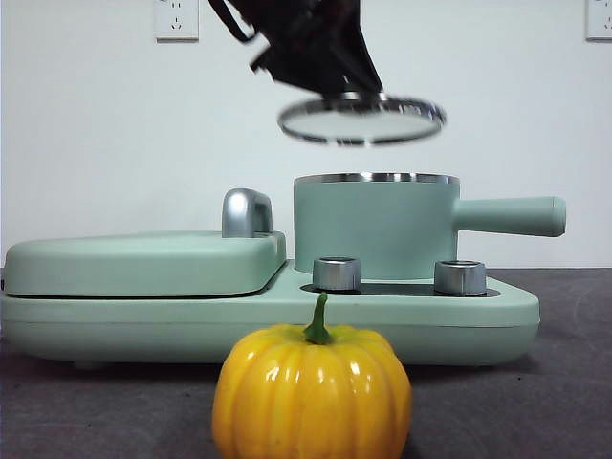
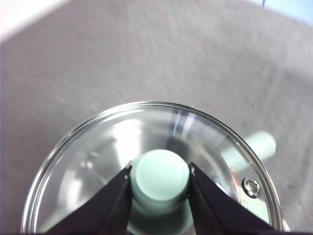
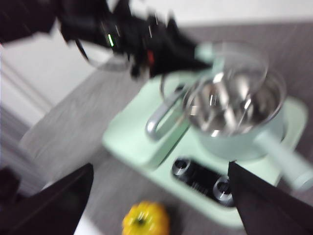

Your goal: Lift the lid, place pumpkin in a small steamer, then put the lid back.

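Lid (image 1: pixel 361 119) of clear glass with a steel rim hangs in the air above the small steamer (image 1: pixel 375 226), well clear of its rim and slightly tilted. The left hand (image 2: pixel 160 177) carries it, its two black jaws pinching the mint-green knob (image 2: pixel 161 176) from either side; in the front view this arm comes down dark from the top edge.

Below, the steamer stands open on the right half of a mint-green cooker base (image 1: pixel 287 320), its long straight handle (image 1: pixel 510 215) pointing off to the side. The right wrist view shows its shiny steel inside, though blurred. Two steel dials (image 1: pixel 337 273) sit on the base in front of the pot. Beside the pot, the left half of the base is covered by a broad flat griddle cover (image 1: pixel 143 262) with a chrome handle (image 1: pixel 246 212).

Nearer the front camera, apart from the base, the pumpkin (image 1: pixel 313 392) stands upright on the dark grey surface (image 1: pixel 564 382), green stem up.

The right hand (image 3: pixel 159 196) hovers high over the front of the surface with its jaws spread wide, holding nothing; the pumpkin (image 3: pixel 145 219) lies below, between them.

Two wall sockets (image 1: pixel 176 19) show on the white wall behind. No writing can be read.
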You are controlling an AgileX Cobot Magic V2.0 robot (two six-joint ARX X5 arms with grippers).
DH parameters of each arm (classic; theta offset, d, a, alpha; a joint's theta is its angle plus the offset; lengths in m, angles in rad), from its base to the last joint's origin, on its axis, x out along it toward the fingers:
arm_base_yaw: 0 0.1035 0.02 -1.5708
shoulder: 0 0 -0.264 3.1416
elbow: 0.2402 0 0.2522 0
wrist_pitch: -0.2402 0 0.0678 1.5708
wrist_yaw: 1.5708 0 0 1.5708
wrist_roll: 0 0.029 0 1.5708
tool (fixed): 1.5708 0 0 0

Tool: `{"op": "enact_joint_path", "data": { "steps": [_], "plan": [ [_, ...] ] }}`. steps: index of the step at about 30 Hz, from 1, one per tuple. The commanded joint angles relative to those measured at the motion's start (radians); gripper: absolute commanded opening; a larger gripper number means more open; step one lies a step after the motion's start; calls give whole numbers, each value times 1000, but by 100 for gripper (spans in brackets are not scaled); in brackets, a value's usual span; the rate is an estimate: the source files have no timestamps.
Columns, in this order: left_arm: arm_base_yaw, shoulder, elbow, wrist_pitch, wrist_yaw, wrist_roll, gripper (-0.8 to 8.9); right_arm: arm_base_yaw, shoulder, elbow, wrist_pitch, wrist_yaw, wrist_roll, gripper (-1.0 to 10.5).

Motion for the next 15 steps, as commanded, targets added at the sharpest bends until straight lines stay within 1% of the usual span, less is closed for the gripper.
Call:
{"op": "enact_joint_path", "data": {
  "steps": [1,2,4,9,12,15],
  "plan": [
    [16,-42,44,16,8,-5,113,66,85,56,-60,5,-42,437],
    [25,-54,44,8,8,-5,113,94,113,69,-73,10,-43,437],
    [48,-80,44,-16,8,-5,113,172,176,95,-100,56,-43,437],
    [120,-137,44,-89,8,5,113,395,313,137,-117,242,-41,437],
    [169,-163,44,-107,8,18,113,513,400,151,-117,343,-38,437],
    [224,-183,44,-109,8,18,113,611,493,162,-116,403,-6,438]
  ]
}}
